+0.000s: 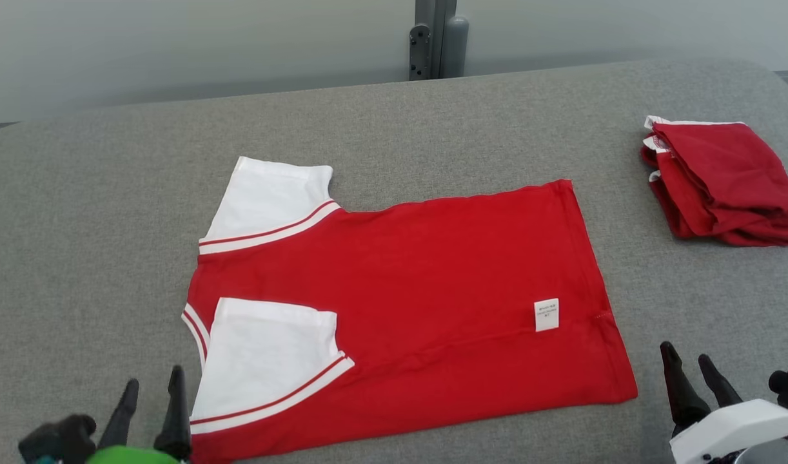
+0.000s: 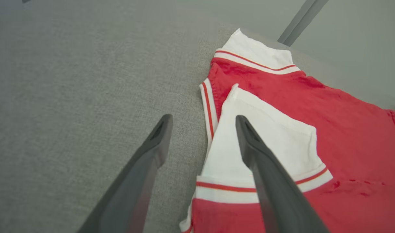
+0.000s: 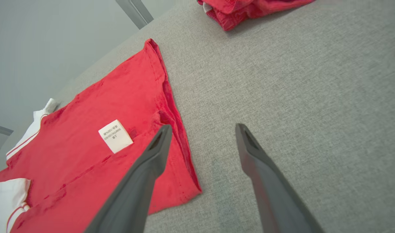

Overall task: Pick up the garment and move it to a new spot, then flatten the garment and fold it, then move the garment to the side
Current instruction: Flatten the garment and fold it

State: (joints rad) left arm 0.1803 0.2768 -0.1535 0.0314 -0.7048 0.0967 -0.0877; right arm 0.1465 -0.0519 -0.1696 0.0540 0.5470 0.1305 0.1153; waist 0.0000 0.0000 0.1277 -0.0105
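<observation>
- We see the garment [image 1: 420, 270], a red shirt with white sleeves, lying flat in the middle of the grey desk [image 1: 110, 193]. Its long axis runs from 9 o'clock to 3 o'clock in the head view.
- The collar end points to 9 o'clock and the hem to 3 o'clock. The near sleeve [image 1: 265, 361] is folded onto the body, while the far sleeve [image 1: 271, 200] sticks out toward 11 o'clock.
- The left claw [image 1: 154, 379] has its fingers apart and holds nothing. The near sleeve sits just beside it at 3 o'clock.
- The right claw [image 1: 685, 353] is also spread and empty. The hem edge lies just beside it at 9 o'clock, and the white label [image 1: 547, 314] is a little farther in.
- Each arm is nearer its own end of the shirt, so we judge that the far long edge, toward 12 o'clock, suits a two-armed reach.
- A pile of folded red garments [image 1: 729, 187] sits well apart at 2 o'clock.
</observation>
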